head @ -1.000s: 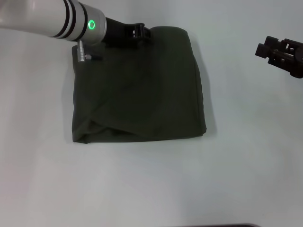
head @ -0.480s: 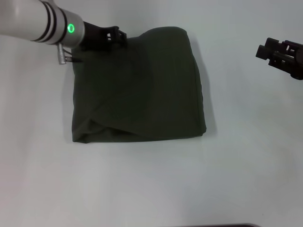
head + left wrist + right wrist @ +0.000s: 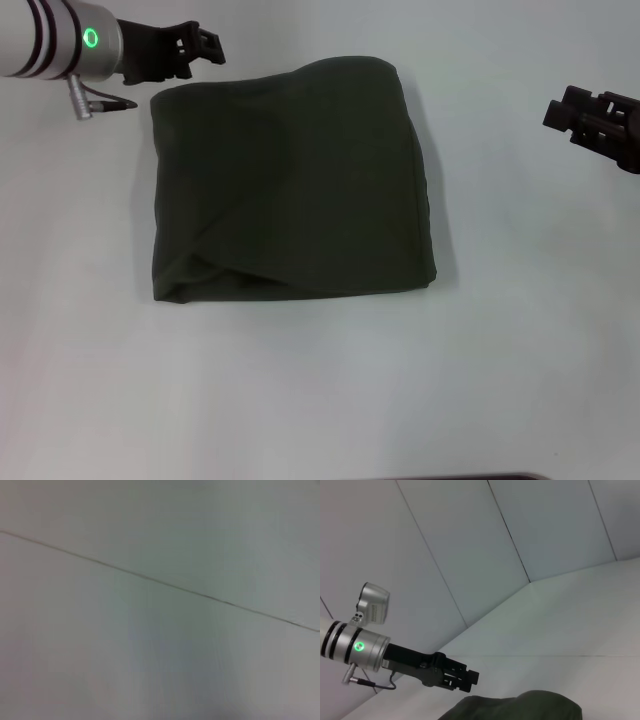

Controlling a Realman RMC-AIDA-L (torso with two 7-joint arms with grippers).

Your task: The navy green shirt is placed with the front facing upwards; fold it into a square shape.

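The navy green shirt lies folded into a rough square on the white table, plain dark cloth facing up, with no letters or label visible. A diagonal fold crosses its near left corner. My left gripper hangs open just past the shirt's far left corner, holding nothing and clear of the cloth. The right wrist view shows this left gripper above the shirt's far edge. My right gripper is open at the far right, well away from the shirt.
The left wrist view shows only a pale surface with a thin seam line. Light wall panels stand behind the table. Bare tabletop surrounds the shirt on all sides.
My left gripper has drawn back to the left, off the shirt's far edge to beyond its far left corner. The shirt and the right arm have stayed put.
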